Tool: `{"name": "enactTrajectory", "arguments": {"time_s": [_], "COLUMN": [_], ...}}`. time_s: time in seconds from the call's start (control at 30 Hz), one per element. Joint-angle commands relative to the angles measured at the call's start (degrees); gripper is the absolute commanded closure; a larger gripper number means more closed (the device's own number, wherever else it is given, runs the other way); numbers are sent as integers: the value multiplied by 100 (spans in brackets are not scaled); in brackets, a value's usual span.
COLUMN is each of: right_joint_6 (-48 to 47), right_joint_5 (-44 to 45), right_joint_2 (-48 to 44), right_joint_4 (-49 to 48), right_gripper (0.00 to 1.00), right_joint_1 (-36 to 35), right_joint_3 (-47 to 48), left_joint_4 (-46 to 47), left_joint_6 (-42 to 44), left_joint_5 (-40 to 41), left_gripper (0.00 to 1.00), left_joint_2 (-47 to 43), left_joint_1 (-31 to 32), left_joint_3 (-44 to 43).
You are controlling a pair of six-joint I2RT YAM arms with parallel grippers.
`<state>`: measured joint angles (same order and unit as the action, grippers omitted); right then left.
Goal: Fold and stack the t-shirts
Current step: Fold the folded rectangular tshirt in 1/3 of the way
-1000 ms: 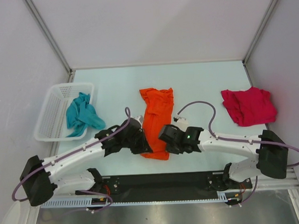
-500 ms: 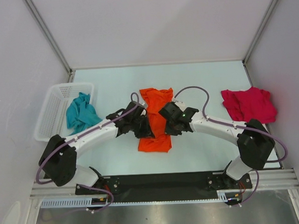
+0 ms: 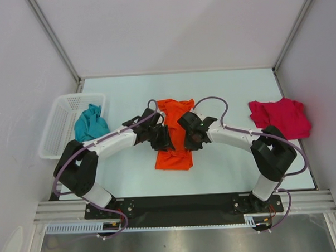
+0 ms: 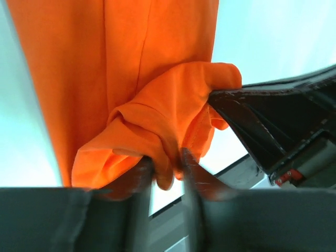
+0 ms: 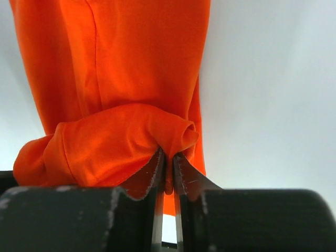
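The orange t-shirt lies lengthwise in the middle of the table, with its near part doubled over. My left gripper is at the shirt's left edge. In the left wrist view its jaws stand apart, and a loose fold of orange t-shirt hangs between them. My right gripper is at the shirt's right edge. In the right wrist view it pinches a rolled edge of orange t-shirt in a narrow gap. The red t-shirt lies crumpled at the right. The teal t-shirt hangs over the basket's side.
A white mesh basket stands at the left edge of the table. The right arm's dark wrist shows close beside the left gripper. Grey walls close in the table on three sides. A black rail runs along the near edge.
Both grippers carried the shirt's near end away from the front edge and over its middle, so the shirt looks shorter. The left jaws have parted.
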<state>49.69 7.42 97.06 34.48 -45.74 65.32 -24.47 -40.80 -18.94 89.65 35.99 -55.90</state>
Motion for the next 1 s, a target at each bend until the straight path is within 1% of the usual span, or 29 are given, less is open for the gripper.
{"name": "enactTrajectory", "arguments": {"time_s": [0.0,0.1,0.13,0.4,0.67,0.97], "right_joint_6": [-196,-302,-320,-601,-724,-759], "right_joint_5": [-153,-136,-136,-92,-56,-144], "right_joint_2": [208,366,401,858,1113,1474], "right_joint_4": [-161,-205,-213,-223,-143,-205], "right_gripper": [79,77,77,78,79,80], "right_joint_1": [47,82,100,434,653,733], "right_joint_3": [349,446,516,1026,1325,1571], "left_joint_4": [197,232,232,346,522,689], "left_joint_6": [186,195,195,212,265,265], "left_joint_5": [-207,-207,-207,-259,-374,-506], "left_gripper": [61,52,51,53,55,57], "left_joint_2": [26,62,62,211,659,1309], "left_joint_1": [-83,-109,-136,-320,-531,-830], "left_joint_3": [-211,-193,-193,-272,-404,-913]}}
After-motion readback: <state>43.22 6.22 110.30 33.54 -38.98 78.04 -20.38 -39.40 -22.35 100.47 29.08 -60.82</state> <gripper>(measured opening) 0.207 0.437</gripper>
